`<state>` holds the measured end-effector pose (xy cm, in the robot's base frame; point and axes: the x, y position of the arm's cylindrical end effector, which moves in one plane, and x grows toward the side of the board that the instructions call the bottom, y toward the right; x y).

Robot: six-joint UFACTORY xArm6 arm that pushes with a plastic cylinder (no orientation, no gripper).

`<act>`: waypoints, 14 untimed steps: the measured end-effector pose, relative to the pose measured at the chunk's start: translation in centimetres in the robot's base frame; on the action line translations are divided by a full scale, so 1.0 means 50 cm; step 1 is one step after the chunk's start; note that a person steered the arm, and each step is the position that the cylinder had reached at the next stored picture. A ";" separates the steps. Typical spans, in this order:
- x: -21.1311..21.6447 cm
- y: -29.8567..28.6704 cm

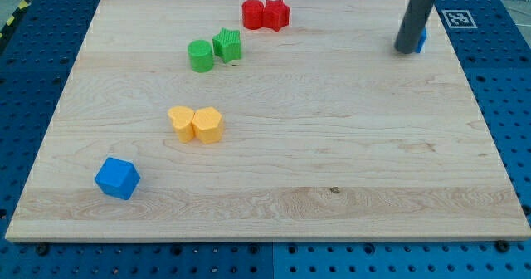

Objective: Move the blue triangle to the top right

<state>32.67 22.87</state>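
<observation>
The blue triangle (421, 40) sits near the board's top right corner, mostly hidden behind my dark rod; only a sliver of blue shows at the rod's right side. My tip (406, 49) rests on the board right against the triangle's left side. A blue cube (117, 178) lies at the view's bottom left.
A red cylinder (253, 14) and red star (276, 14) touch at the top centre. A green cylinder (200, 55) and green star (227, 45) sit left of them. A yellow heart-like block (181, 122) and yellow hexagon (207, 124) lie mid-left. The wooden board (332, 146) sits on a blue pegboard.
</observation>
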 end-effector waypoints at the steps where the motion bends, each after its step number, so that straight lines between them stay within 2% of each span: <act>1: 0.000 0.067; 4: 0.016 0.144; 7: -0.012 0.140; 10: -0.026 0.051; 14: -0.081 0.011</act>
<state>28.61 23.44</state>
